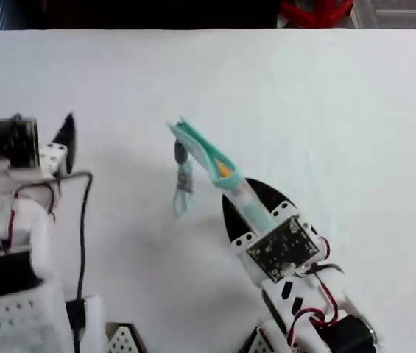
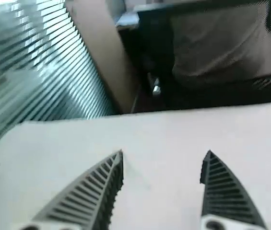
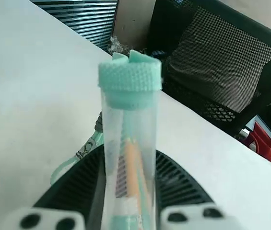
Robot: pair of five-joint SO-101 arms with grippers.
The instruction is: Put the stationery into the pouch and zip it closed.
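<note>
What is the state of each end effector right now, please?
Left end effector: open, holding nothing.
Right end effector: closed on the pouch.

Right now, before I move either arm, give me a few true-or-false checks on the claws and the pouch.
1. The right claw grips the pouch. True.
2. The left claw holds a pen. False: it is open and holds nothing.
3. An orange item is inside the pouch. True.
4. The left claw touches the pouch. False: it is well off to the side, apart from the pouch.
</note>
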